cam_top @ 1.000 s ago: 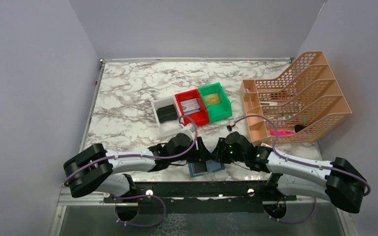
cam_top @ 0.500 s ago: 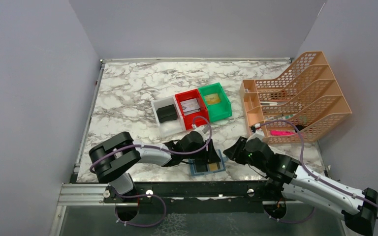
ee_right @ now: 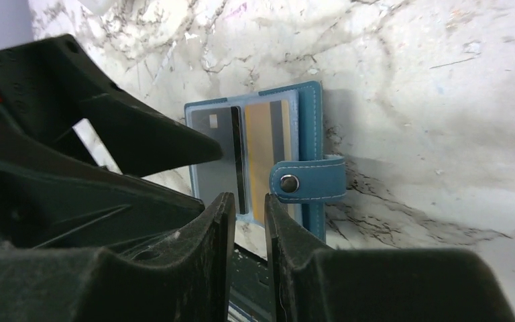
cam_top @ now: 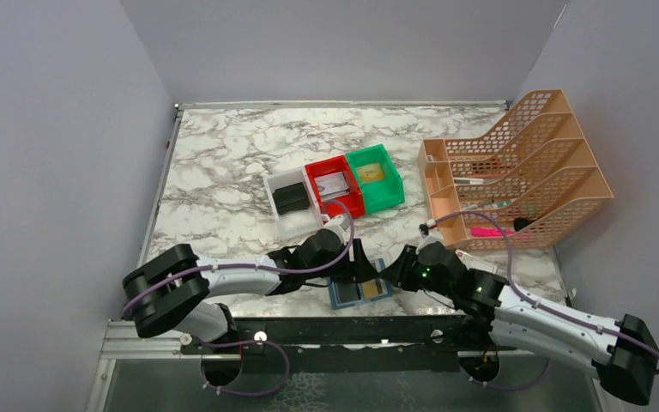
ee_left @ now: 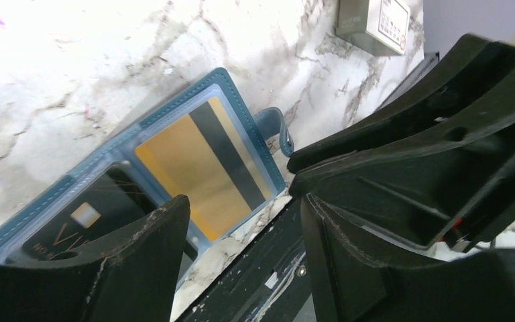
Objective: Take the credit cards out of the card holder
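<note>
left gripper [ee_left: 243, 201] is low over the marble table [cam_top: 223, 172], and its fingers [ee_left: 127, 261] are spread wide with nothing between them. just past the fingertips lies the card holder [ee_left: 129, 155], opened flat with both pockets facing up. the gold card [ee_left: 204, 164], dark stripe down it, sits in the pocket in line with the gap between the fingers. the dark card [ee_left: 100, 215] fills the other pocket, and its near end is hidden behind the left-hand finger.

over to the right gripper [ee_right: 248, 201]: its fingers [ee_right: 174, 268] are drawn close, only a thin slit left, and nothing is pinched in it. the holder lies straight ahead of the tips, its near edge passing out of sight behind them, so contact cannot be told. the snap tab [ee_right: 308, 180] lies folded across the holder's edge, just beyond and right of the right-hand fingertip. one left finger reaches in from the left over the dark card's pocket. both cards are in their pockets.
</note>
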